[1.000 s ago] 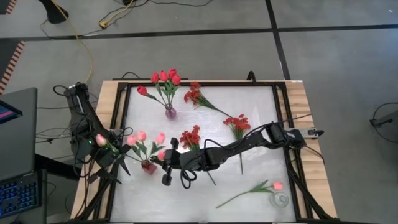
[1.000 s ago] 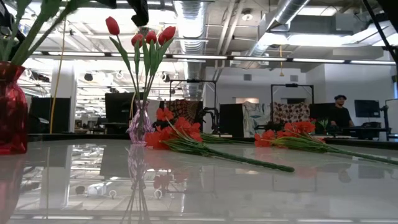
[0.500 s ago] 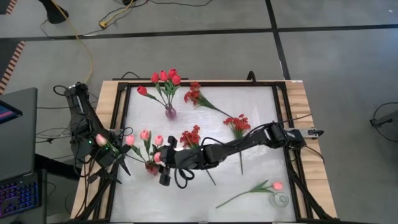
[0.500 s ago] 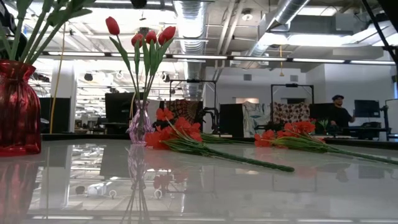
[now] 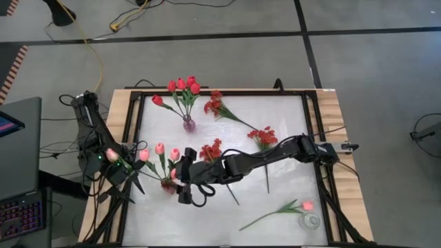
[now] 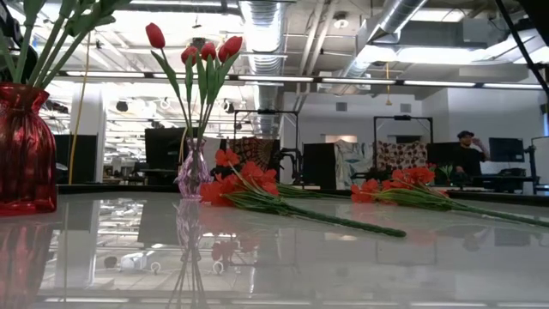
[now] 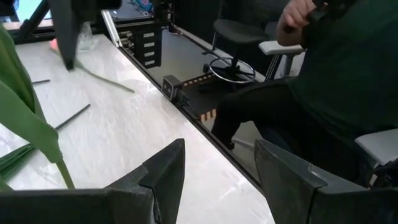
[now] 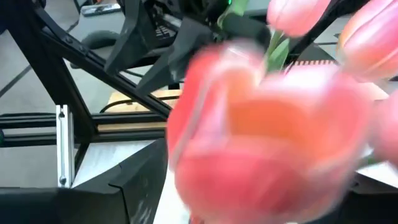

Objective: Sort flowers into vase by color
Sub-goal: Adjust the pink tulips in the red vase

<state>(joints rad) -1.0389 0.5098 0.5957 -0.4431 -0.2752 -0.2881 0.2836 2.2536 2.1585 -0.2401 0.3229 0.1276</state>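
The right gripper hangs beside the red vase with fingers apart, so the pink tulips stand there by colour. The left gripper, fingers apart, waits across the vase, empty.

Right gripper let go: its dark fingers spread wide since a second ago, nothing between them now. The pink artificial tulip it carried now stands in the dark red glass vase with the other pink ones. In the low view that vase has shifted right, further into frame. Right arm eased back slightly.
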